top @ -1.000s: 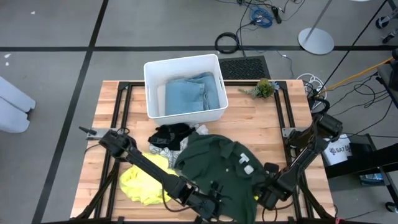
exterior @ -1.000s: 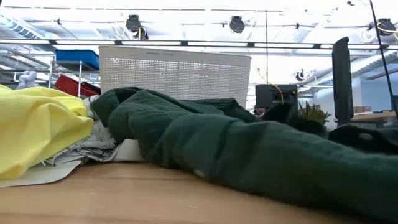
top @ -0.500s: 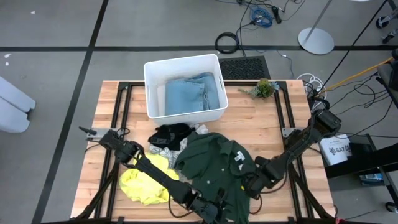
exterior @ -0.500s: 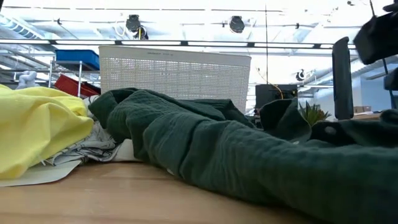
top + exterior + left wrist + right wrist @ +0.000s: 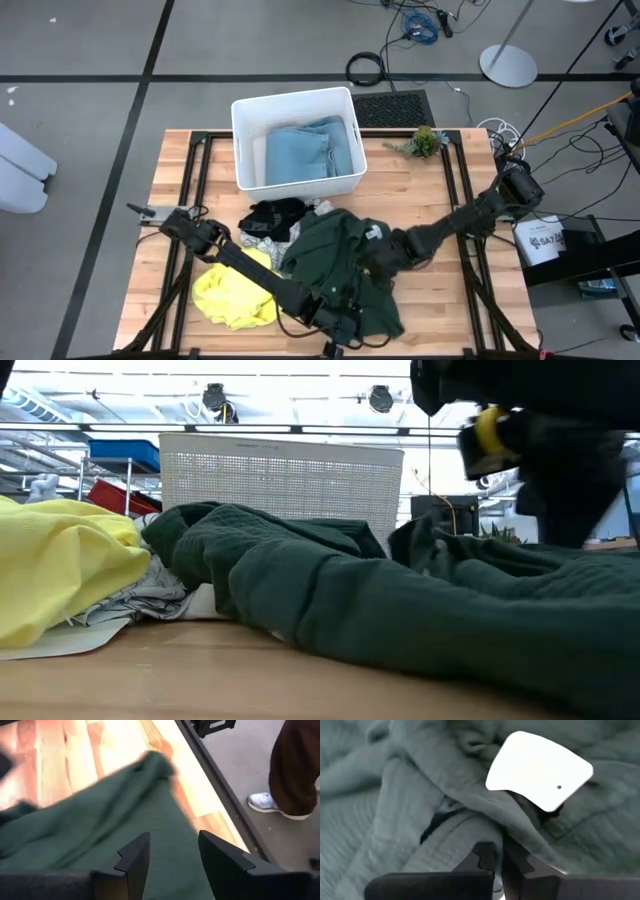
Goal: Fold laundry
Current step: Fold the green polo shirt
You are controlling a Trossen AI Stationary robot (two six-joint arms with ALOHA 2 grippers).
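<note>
Dark green garment (image 5: 335, 265): crumpled mid-surface, beside yellow garment (image 5: 232, 292).
Right tool (image 5: 501, 862): fingers together, pinching a green fold.
Left tool (image 5: 172, 857): fingers apart over the green cloth's near edge.

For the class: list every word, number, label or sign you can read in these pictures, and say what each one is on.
"SA7": on the white container on the floor past the table's right edge; the characters after it are too small to read.
White tag on the dark green garment: no print shows on it.
No other text can be read in any view.
</note>
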